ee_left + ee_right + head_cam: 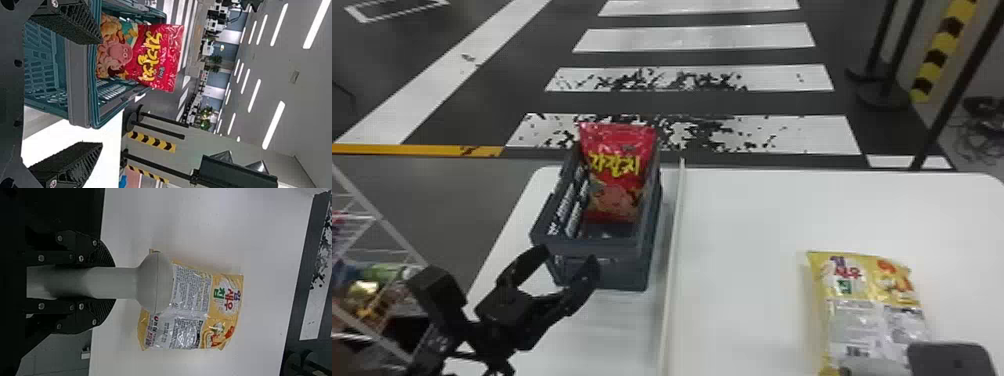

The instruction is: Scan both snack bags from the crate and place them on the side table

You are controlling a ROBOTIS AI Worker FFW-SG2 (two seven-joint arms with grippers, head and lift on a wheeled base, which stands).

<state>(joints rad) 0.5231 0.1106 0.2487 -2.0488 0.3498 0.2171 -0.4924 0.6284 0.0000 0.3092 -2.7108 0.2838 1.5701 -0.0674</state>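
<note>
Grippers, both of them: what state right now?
Left gripper: open, holding nothing.
Right gripper: closed on the handle of the grey scanner.

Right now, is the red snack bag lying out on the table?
No, the red snack bag is inside the crate, with its top sticking up past the rim.

The red snack bag [618,167] and the yellow snack bag [874,282] are of glossy, wrinkled film. The crate [624,272] looks like hard, rather matt plastic. Smooth are the white table [757,215] and the grey plastic scanner [154,284].
</note>
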